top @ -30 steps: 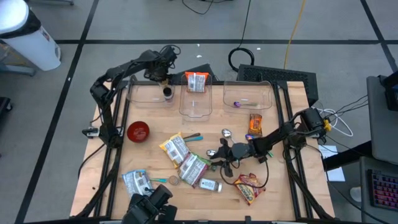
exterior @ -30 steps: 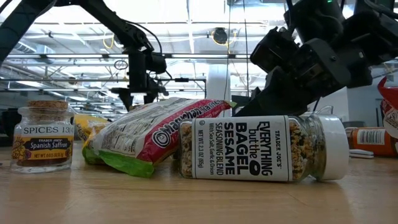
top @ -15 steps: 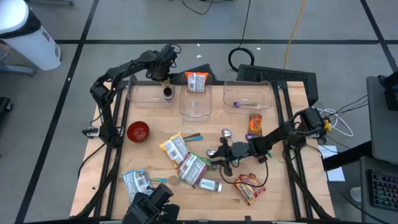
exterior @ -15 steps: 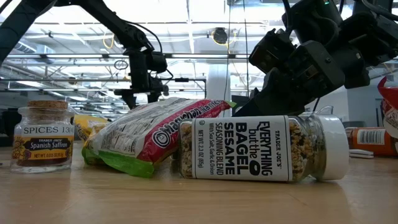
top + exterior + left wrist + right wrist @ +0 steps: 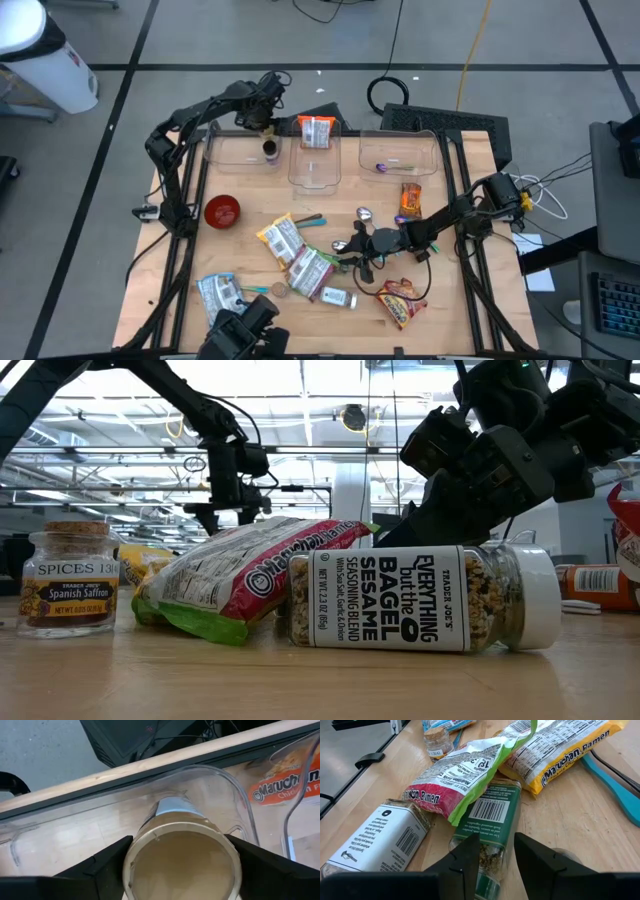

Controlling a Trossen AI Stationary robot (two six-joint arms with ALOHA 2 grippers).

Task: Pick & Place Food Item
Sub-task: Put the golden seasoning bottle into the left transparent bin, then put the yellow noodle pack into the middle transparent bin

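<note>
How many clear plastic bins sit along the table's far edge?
3. The left bin holds a jar, the middle bin an orange ramen packet, the right bin a small purple item. None seems hidden.

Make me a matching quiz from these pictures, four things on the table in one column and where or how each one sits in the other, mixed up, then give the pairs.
Things:
1. red bowl
2. seasoning jar
3. saffron jar
4. orange noodle packet

Places or states:
A. lying on its side
B. standing upright, cork on top
C. in the middle clear bin
D. on bare wood near the left arm's base

Pairs: 1-D, 2-A, 3-B, 4-C
</note>
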